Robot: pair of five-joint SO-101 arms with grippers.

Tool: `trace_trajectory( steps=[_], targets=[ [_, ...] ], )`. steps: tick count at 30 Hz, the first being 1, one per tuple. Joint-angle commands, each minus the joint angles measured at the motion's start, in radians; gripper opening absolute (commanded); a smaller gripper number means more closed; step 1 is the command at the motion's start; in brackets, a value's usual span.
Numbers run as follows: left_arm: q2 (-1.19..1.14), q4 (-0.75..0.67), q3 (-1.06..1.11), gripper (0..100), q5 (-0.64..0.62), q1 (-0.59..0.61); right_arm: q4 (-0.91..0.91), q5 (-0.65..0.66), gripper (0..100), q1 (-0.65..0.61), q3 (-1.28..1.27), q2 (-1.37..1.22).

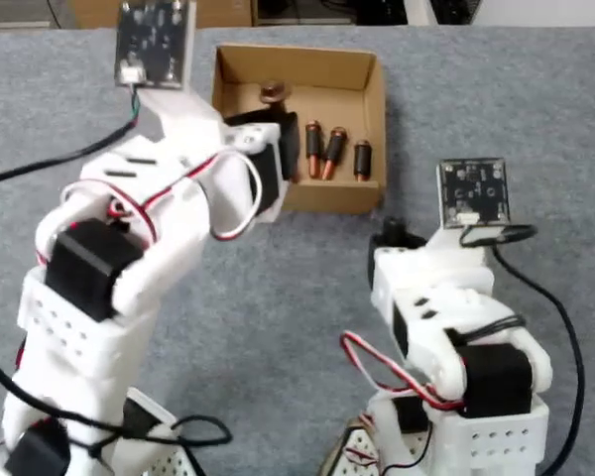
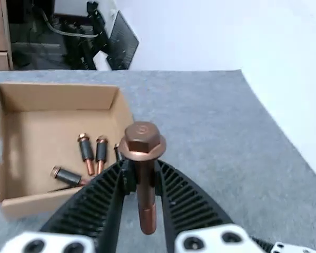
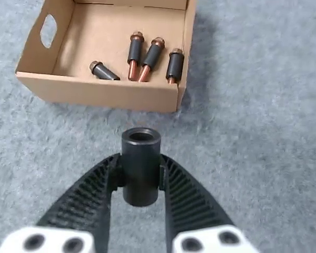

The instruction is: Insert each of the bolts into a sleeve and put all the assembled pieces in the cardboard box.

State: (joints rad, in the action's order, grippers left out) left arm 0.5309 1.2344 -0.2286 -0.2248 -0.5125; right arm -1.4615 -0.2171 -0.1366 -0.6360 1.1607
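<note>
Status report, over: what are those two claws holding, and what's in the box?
Left gripper shut on bolt. Right gripper shut on sleeve, bolt not yet inserted. Four assembled pieces in cardboard box.

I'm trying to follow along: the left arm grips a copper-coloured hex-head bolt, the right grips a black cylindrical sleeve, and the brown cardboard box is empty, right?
Not empty: the right wrist view shows four copper bolts in black sleeves lying inside the brown cardboard box. The rest is right.
</note>
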Motion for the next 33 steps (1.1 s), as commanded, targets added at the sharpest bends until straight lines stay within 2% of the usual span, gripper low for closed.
trace_trajectory(
  steps=[1,4,7,15,23,28,33],
  targets=[
    [0.15,-0.21,0.256,2,0.011,-0.046,0.049,-0.008,0.2,-0.064,-0.039,0.005],
    [0.257,-0.313,0.451,2,0.012,-0.081,0.095,-0.014,0.2,-0.165,-0.085,0.005],
    [0.318,-0.321,0.532,2,0.005,-0.098,0.164,-0.014,0.2,-0.22,-0.128,0.008],
    [0.326,-0.272,0.554,2,0.005,-0.095,0.37,-0.006,0.2,-0.237,-0.39,0.28],
    [0.325,-0.298,0.563,2,0.005,-0.101,0.377,-0.005,0.2,-0.341,-0.562,0.59],
    [0.332,-0.381,0.657,2,0.006,-0.103,0.382,-0.006,0.2,-0.343,-0.587,0.615],
    [0.335,-0.4,0.709,2,0.005,-0.104,0.385,-0.006,0.2,-0.441,-0.604,0.622]
  ],
)
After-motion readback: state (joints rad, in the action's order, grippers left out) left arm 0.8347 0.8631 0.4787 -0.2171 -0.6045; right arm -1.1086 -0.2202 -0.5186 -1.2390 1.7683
